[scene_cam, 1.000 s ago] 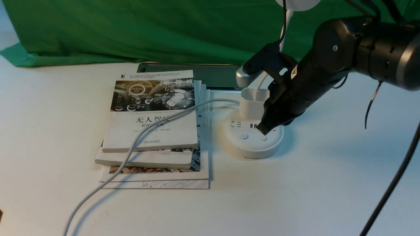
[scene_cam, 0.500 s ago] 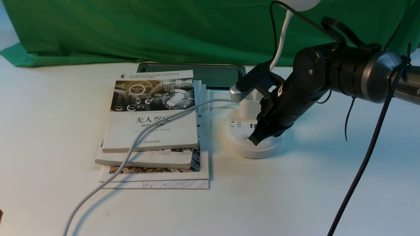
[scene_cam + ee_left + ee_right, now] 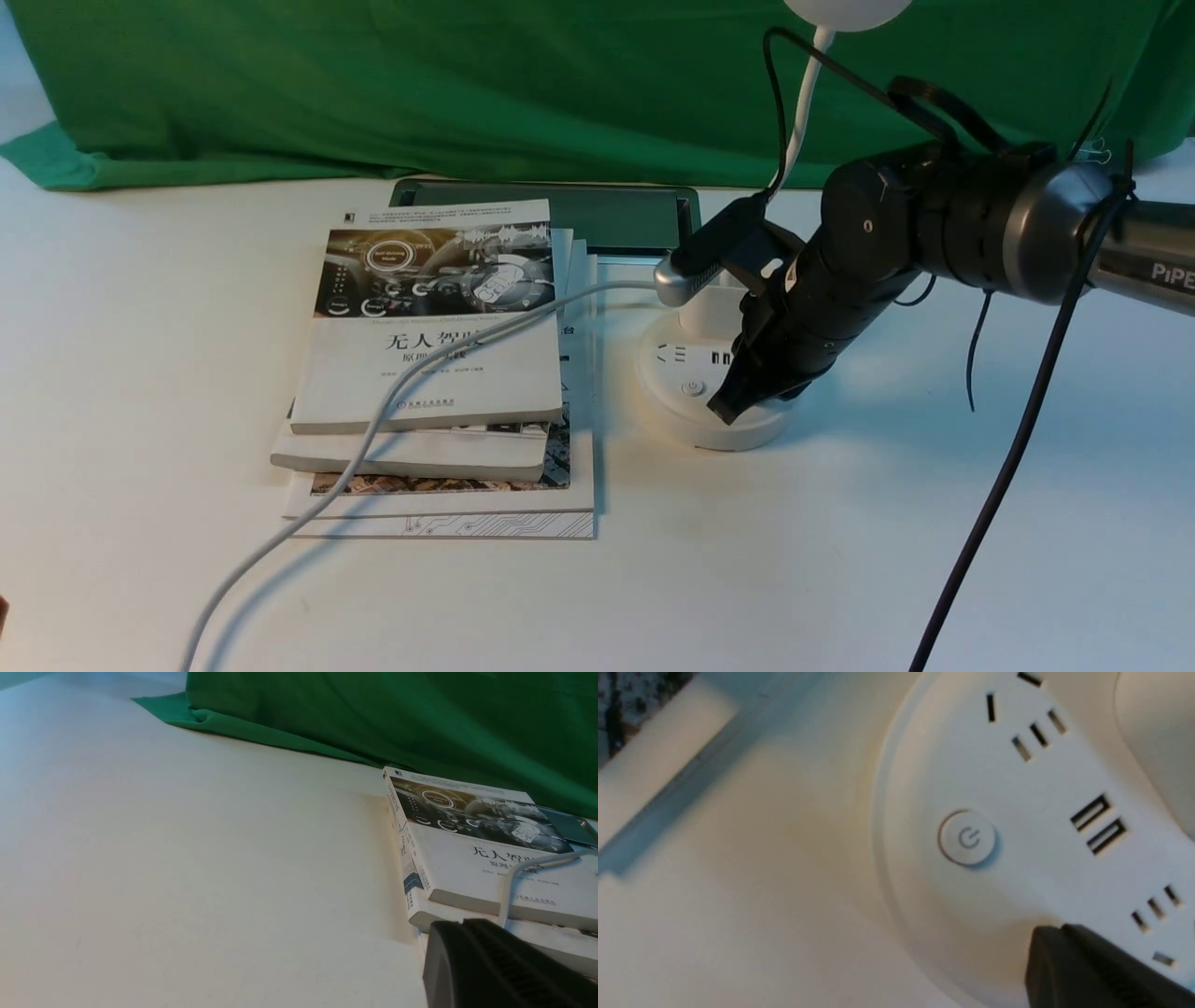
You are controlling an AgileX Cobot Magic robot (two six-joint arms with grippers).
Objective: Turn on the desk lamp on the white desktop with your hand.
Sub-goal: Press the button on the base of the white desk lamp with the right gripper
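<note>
The right hand [image 3: 726,409], a black tapered gripper on a thick black and grey arm [image 3: 980,224] lettered "PiPER", had its fingers pressed together into one point with nothing between them. That point slanted down onto the front of the round white puck base [image 3: 670,415] of the white desk lamp [image 3: 714,308]. In the right wrist view the dark tip [image 3: 1064,952] sat near the base's rim, beside the round power button [image 3: 968,837] but apart from it. Whether the tip touched the plastic could not be told. In the front view the same button [image 3: 692,388] lay just left of the tip, with socket slots and USB ports behind it.

The lamp's white cup holder [image 3: 705,313] rose from the back of the base, its thin white gooseneck [image 3: 803,103] climbed to the round white head [image 3: 845,9] at the top edge.

The lamp stood on the plain matte white desktop [image 3: 840,560], just right of a stack of white-covered books [image 3: 439,373]. A grey cable [image 3: 373,429] ran across the top book towards the lamp. A dark flat rectangular slab [image 3: 579,210] lay behind the books, before the green cloth backdrop [image 3: 373,84].

The left hand [image 3: 462,952] showed only in the left wrist view as a dark ribbed tip near the books; whether its fingers were apart could not be told.
</note>
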